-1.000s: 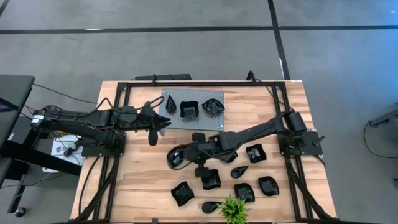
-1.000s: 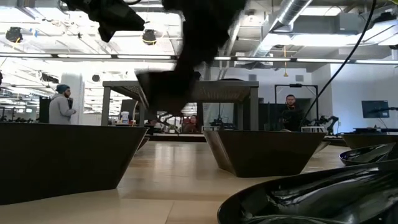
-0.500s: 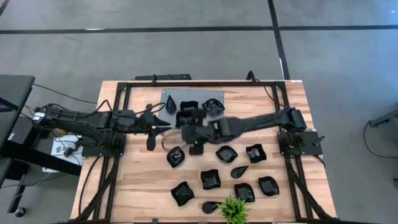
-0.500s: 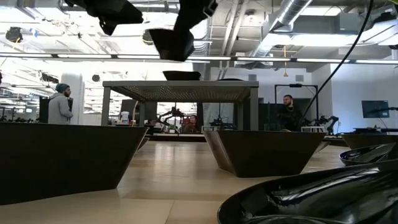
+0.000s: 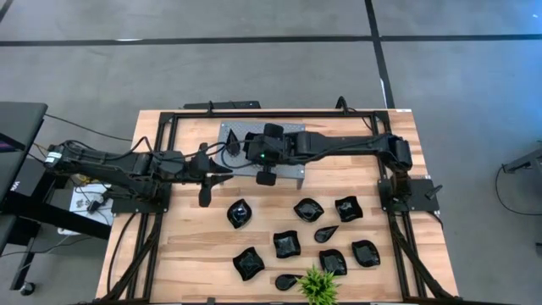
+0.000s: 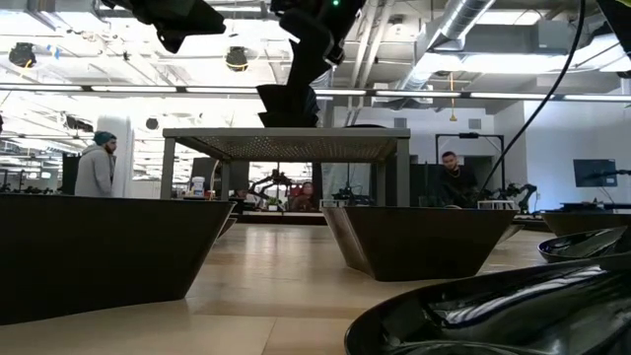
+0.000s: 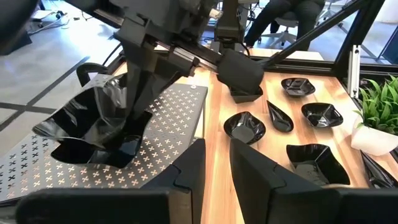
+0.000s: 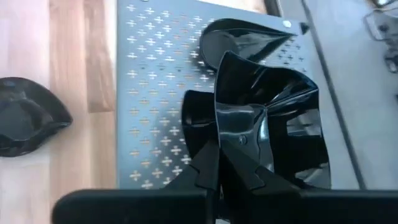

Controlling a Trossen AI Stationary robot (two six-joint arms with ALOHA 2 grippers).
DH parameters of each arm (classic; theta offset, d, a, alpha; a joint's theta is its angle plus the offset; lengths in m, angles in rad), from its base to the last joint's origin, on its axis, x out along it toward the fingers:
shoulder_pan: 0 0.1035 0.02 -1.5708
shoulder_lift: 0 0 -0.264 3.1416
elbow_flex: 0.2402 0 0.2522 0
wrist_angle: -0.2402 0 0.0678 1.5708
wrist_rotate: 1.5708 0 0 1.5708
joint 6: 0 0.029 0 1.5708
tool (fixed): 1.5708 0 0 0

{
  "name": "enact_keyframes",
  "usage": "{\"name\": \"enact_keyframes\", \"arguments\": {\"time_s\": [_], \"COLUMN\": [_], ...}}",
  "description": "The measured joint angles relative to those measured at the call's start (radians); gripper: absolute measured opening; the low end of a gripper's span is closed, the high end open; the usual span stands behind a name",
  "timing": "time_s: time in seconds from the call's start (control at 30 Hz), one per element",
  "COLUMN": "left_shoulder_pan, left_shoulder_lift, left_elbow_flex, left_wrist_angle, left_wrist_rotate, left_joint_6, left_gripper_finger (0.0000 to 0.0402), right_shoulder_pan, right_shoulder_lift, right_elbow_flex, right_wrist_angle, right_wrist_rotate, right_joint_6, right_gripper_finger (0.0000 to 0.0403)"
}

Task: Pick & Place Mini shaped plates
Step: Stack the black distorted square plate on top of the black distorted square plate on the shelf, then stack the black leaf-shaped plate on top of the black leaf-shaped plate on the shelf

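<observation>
My right gripper [image 8: 227,152] is over the grey perforated stand [image 5: 233,135], shut on a glossy black mini shaped plate [image 8: 267,118]. In the low view this plate [image 6: 289,104] hangs just above the stand's top [image 6: 286,143]. A squarish plate [image 8: 196,115] rests flat on the stand under it, and a teardrop plate [image 8: 249,37] lies beyond. Several more plates [image 5: 286,244] lie on the wooden table's near half. My left gripper [image 7: 217,168] is open and waits beside the stand's left edge. My right gripper pinches the plate's raised rim [image 8: 235,134] between its two fingers, coming from above and pointing down. The plate hangs tilted below the fingers, over the squarish plate. I cannot tell whether its lower edge touches that plate.
A small green plant [image 5: 318,284] stands at the table's near edge. Plates [image 5: 240,212] [image 5: 347,207] dot the table between the stand and the plant. Black frame rails [image 5: 169,127] run along the table's sides. People show in the room behind.
My right gripper carried the plate from above the table's middle toward the far edge and slightly left, over the stand. It also rose, and the plate now hangs close above the stand's top. It stayed shut throughout.
</observation>
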Motion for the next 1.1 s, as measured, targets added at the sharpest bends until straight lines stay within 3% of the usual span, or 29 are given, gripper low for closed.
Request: {"name": "enact_keyframes", "arguments": {"time_s": [0.23, 0.53, 0.7, 0.9, 1.0, 1.1], "left_shoulder_pan": [0.0, 0.0, -0.028, -0.109, -0.154, -0.191], "left_shoulder_lift": [0.0, 0.0, 0.0, 0.0, 0.0, 0.0], "left_elbow_flex": [0.0, 0.0, 0.0, 0.0, 0.0, 0.0], "left_wrist_angle": [0.0, -0.001, -0.006, -0.006, -0.006, -0.016], "left_wrist_rotate": [0.0, 0.0, 0.0, 0.0, 0.006, 0.053], "left_joint_6": [0.0, -0.011, -0.011, -0.017, -0.045, -0.064], "left_gripper_finger": [0.0076, 0.0076, 0.0076, 0.0076, 0.0076, 0.0076], "right_shoulder_pan": [-0.003, 0.011, 0.081, 0.202, 0.247, 0.269], "right_shoulder_lift": [0.0, -0.008, -0.048, -0.179, -0.278, -0.374], "right_elbow_flex": [0.0, 0.0, 0.062, 0.083, -0.025, -0.285], "right_wrist_angle": [-0.025, -0.025, -0.145, -0.308, -0.274, -0.049], "right_wrist_rotate": [0.009, 0.019, 0.051, 0.137, 0.112, 0.032], "right_joint_6": [-0.011, -0.066, -0.071, -0.013, 0.035, 0.032], "right_gripper_finger": [0.002, 0.0091, 0.0112, 0.0109, 0.0108, 0.0108]}}
